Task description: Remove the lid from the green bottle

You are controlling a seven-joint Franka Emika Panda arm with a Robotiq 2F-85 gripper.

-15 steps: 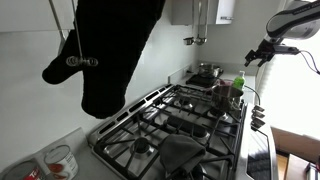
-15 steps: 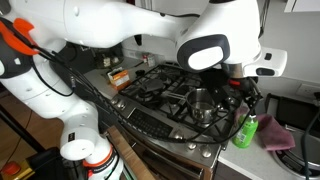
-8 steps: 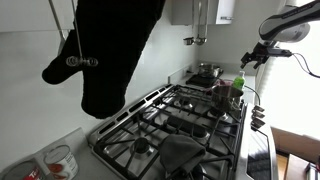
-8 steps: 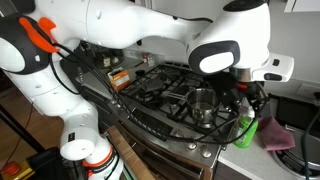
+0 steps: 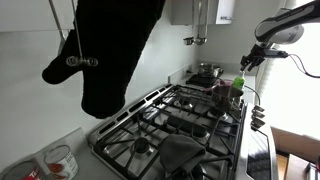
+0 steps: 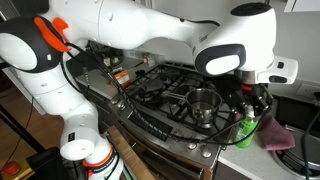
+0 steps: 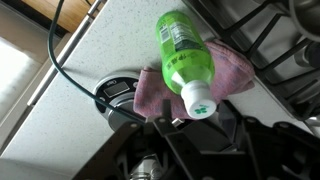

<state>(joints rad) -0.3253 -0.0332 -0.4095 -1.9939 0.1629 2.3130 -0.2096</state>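
One slim green plastic bottle [image 7: 185, 58] with a white screw lid [image 7: 200, 99] is the object of the work, and it stands upright on the pale countertop [image 7: 90, 55], just beside a crumpled pink cloth [image 7: 148, 92] and near the edge of the black gas hob [image 5: 170, 120]. In an exterior view a shiny steel pot [image 6: 203, 103] sits on the hob grate close by. The lid is on the bottle, so nothing of the removal is done; the step in hand looks like the approach. The black Robotiq gripper [image 5: 247, 60] hangs above the bottle and apart from it, and in the wrist view the lid lies right at the upper edge of the dark gripper body. The jaws are part open. The next move likely calls for centring over the lid, lowering until the fingers flank it, closing firmly and twisting. The light, unheld bottle could turn or tip along with the lid
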